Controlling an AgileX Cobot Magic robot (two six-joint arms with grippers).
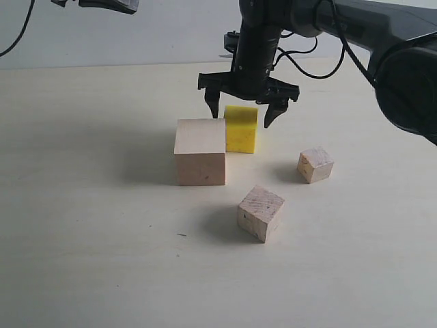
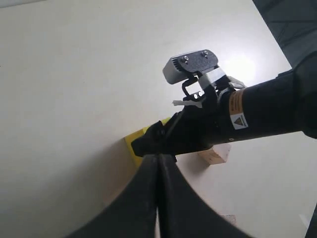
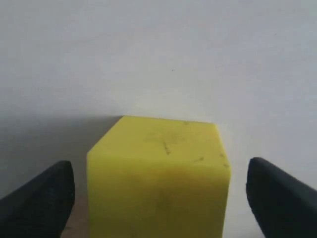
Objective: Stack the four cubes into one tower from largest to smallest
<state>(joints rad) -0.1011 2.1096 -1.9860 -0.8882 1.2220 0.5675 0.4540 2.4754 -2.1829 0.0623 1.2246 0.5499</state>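
Observation:
The large pale wood cube (image 1: 200, 151) rests on the table with the yellow cube (image 1: 241, 128) right behind it to the right. My right gripper (image 1: 244, 113) hangs open just above the yellow cube (image 3: 158, 173), one finger on each side, touching nothing. The medium wood cube (image 1: 260, 213) lies nearer the front, and the small wood cube (image 1: 315, 165) is off to the right. All the cubes sit apart on the table. My left gripper (image 2: 158, 161) is shut and empty, raised high at the upper left, looking down on the yellow cube (image 2: 132, 144).
The pale table (image 1: 89, 225) stretches wide on the left and in front. The right arm (image 1: 355, 27) reaches in from the upper right. A light wall stands behind the table's far edge.

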